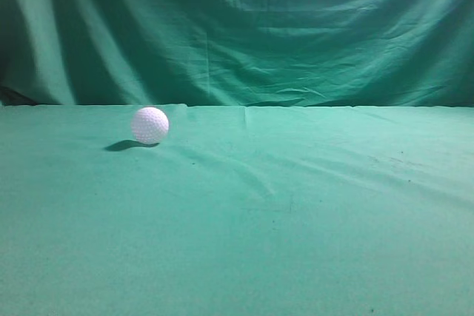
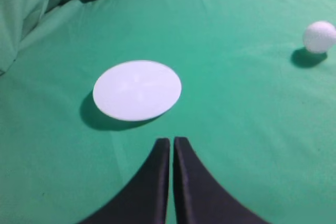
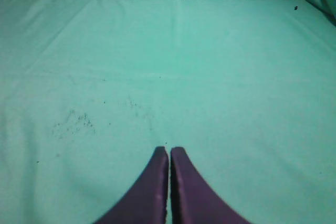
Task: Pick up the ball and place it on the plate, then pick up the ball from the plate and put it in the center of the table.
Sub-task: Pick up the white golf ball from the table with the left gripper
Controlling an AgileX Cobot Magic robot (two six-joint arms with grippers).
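Note:
A white dimpled ball [image 1: 149, 125] rests on the green cloth table at the left of the exterior view. It also shows at the far right of the left wrist view [image 2: 319, 36]. A white round plate [image 2: 137, 89] lies on the cloth just ahead of my left gripper [image 2: 171, 141], which is shut and empty. The plate does not show in the exterior view. My right gripper [image 3: 169, 150] is shut and empty over bare cloth. Neither gripper shows in the exterior view.
A green cloth [image 1: 296, 205] covers the table, with a green curtain [image 1: 252, 27] hanging behind it. Small dark specks [image 3: 73, 121] mark the cloth in the right wrist view.

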